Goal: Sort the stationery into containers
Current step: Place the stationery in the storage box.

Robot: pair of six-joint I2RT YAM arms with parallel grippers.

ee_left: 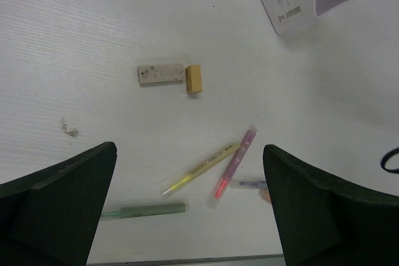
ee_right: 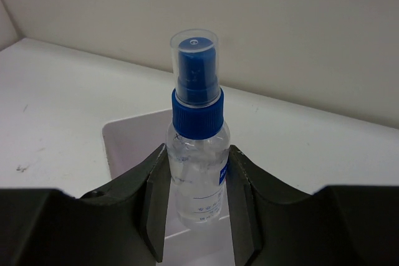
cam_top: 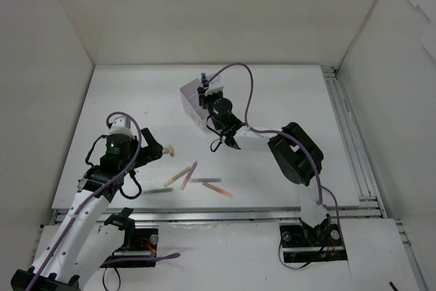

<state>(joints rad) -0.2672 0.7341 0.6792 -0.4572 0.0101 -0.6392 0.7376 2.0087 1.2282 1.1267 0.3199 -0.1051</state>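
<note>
Clear plastic with a blue cap, the bottle (ee_right: 196, 147) stands upright with its long axis vertical and the cap on top. It is clamped at the waist by the right gripper (ee_right: 197, 191), one finger on each side. The box (ee_right: 131, 141) lies straight beneath it, open top showing behind the label. Whether the base has reached a compartment floor cannot be told. In the top view the box sits toward 12 o'clock on the table (cam_top: 293, 93), and only the right arm reaches it. My guess is that the coming move is a short descent along the bottle's own axis and then a release, with no sideways shift needed.

Loose items lie toward 6 o'clock from the box, under the left gripper (ee_left: 189, 172), whose fingers are spread wide and hold nothing. In its wrist view the yellow pen (ee_left: 202, 167) lies between them, running from 8 to 2 o'clock. Just beside it, toward 3 o'clock, is the pink pen (ee_left: 234, 163), and the green pen (ee_left: 153, 209) is at 7 o'clock. At 12 o'clock sits the eraser (ee_left: 194, 79). That arm is clearly the nearer one for all four
</note>
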